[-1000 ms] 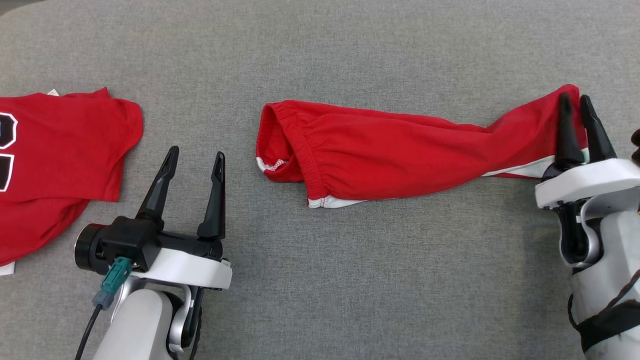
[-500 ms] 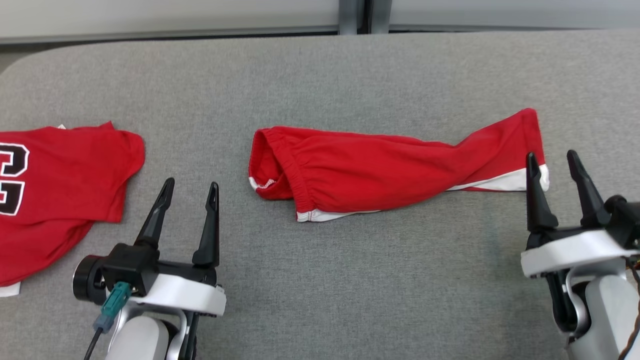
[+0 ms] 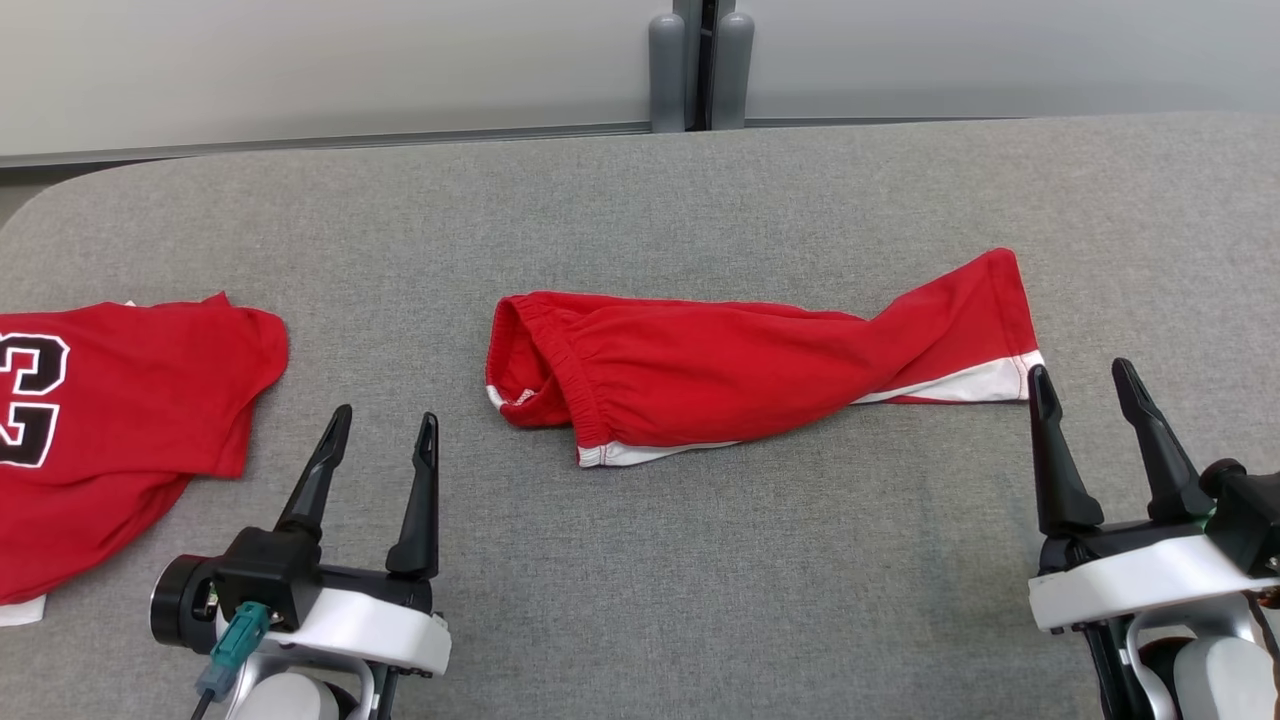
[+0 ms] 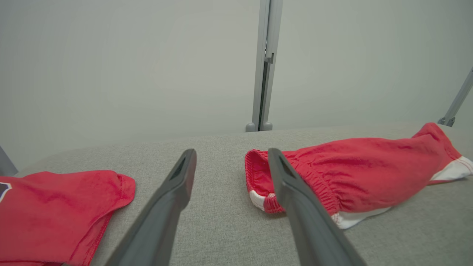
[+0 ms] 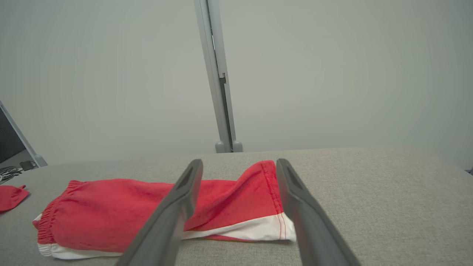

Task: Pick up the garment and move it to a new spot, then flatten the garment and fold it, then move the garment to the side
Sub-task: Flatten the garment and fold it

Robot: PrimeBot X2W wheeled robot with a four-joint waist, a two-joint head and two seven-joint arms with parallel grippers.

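One second earlier the leg hem [image 3: 985, 381] of the red shorts [image 3: 720, 375] was pinched in the right gripper [image 3: 1078, 367]. By this moment it had been let go. Its fingers [image 3: 1055, 460] were spread wide with nothing held, and the white-trimmed hem was left lying just past their tips, roughly in line with the gap between them.

The left gripper [image 3: 388, 412] was parked same as before, its fingers [image 3: 420, 500] equally wide and empty. The waistband [image 3: 545, 350] end was ahead of them and off to their right.

The shorts were stretched out long on the grey tabletop [image 3: 700, 580], rumpled and twisted near the hem. Some of the shift in the head view was down to the camera being tilted, not the cloth being dragged.

So the move-to-a-new-spot part was judged done, and flattening was reckoned to be next. A red jersey [image 3: 130, 400] was left lying off to the left of the left fingers.
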